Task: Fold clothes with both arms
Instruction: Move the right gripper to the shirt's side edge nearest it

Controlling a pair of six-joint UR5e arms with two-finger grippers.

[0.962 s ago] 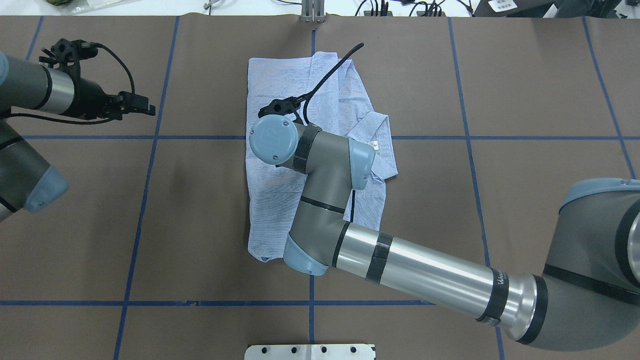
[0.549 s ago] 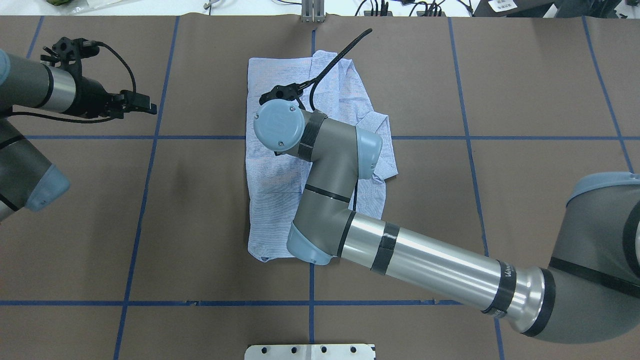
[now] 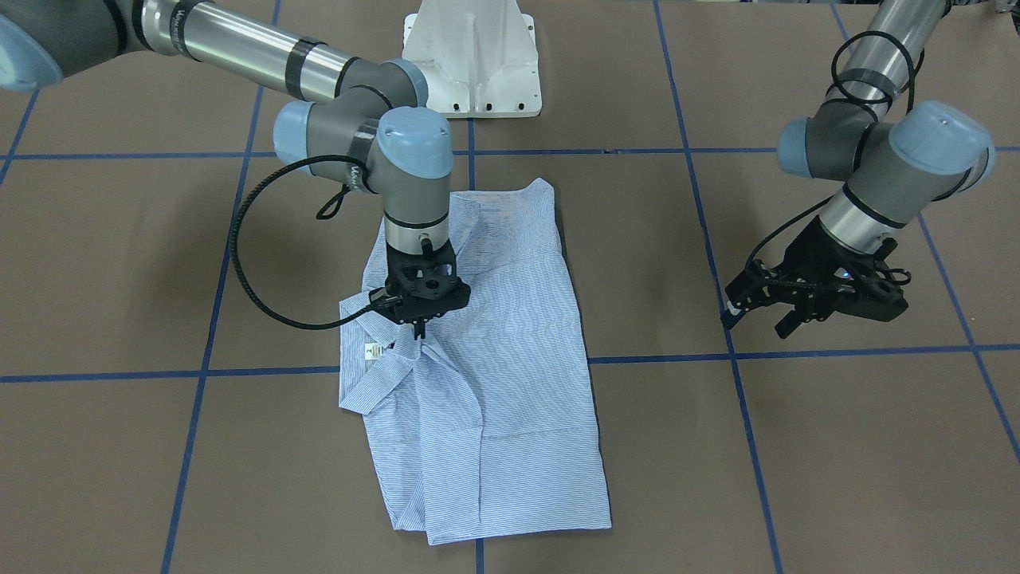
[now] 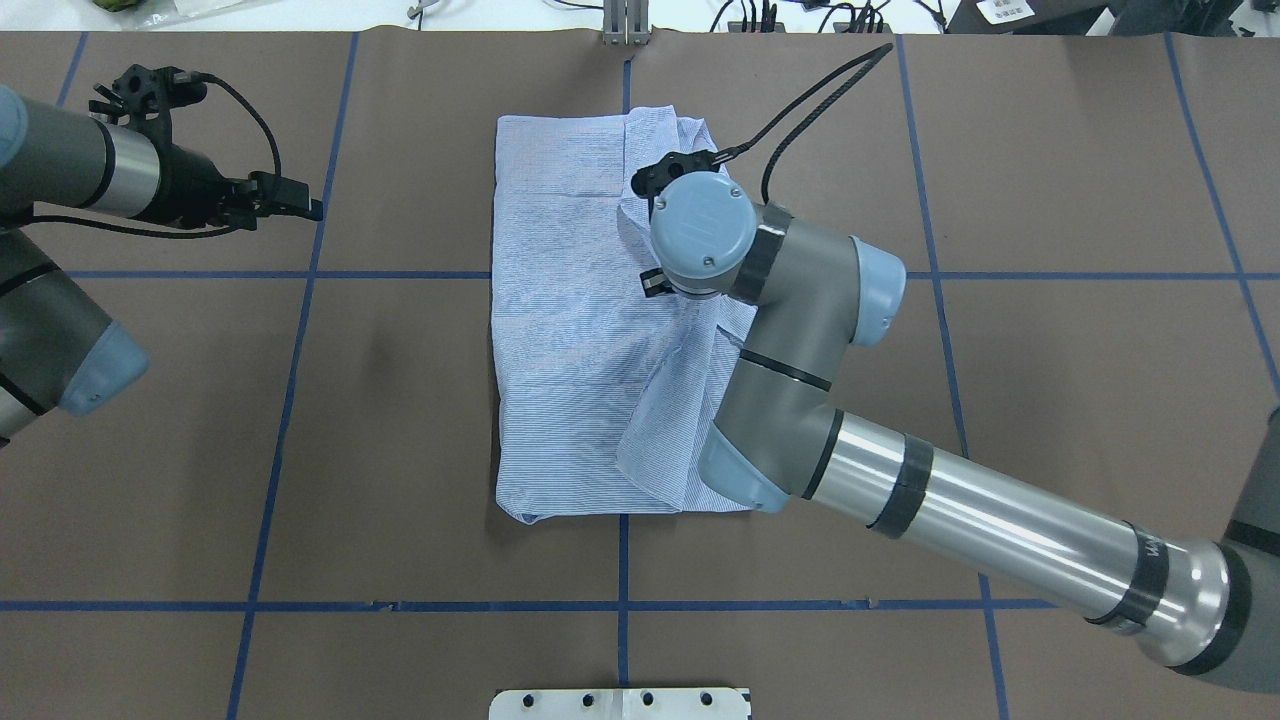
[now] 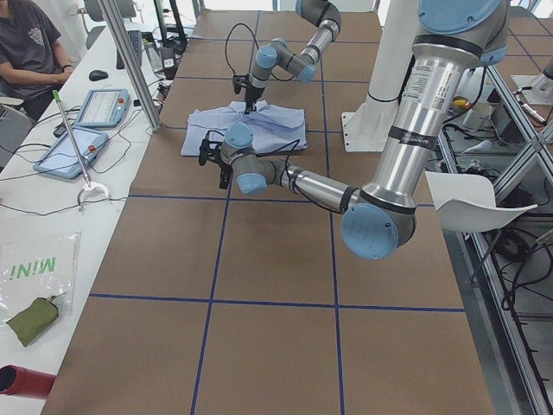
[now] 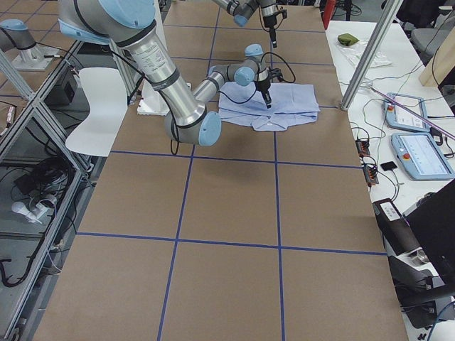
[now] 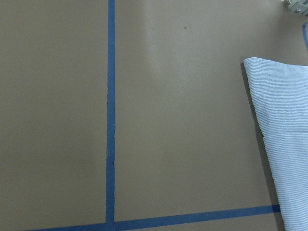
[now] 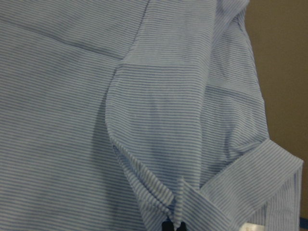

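Note:
The light blue striped shirt [image 3: 494, 414] lies partly folded in the middle of the brown table [image 3: 797, 446], its collar with the white label [image 3: 371, 351] towards the robot's right. My right gripper [image 3: 418, 328] points straight down and is shut on a pinch of shirt fabric beside the collar. The right wrist view shows the cloth [image 8: 144, 96] drawn up into folds at the fingertips. In the overhead view the right wrist [image 4: 700, 230] hides that gripper above the shirt [image 4: 560, 330]. My left gripper [image 3: 757, 315] is open and empty, off the cloth [image 4: 300, 208]; its wrist view shows a shirt edge [image 7: 284, 134].
Blue tape lines [image 4: 290, 400] mark a grid on the table. The white pedestal base [image 3: 472, 56] stands at the robot's edge. A black cable loop [image 3: 239, 263] hangs from the right arm. A side bench with tablets [image 5: 99, 108] and a seated person [image 5: 34, 43] lies beyond the far edge.
My right gripper has moved across the shirt towards the robot's right and slightly farther away, taking a fold of fabric with it. The left arm has hardly moved.

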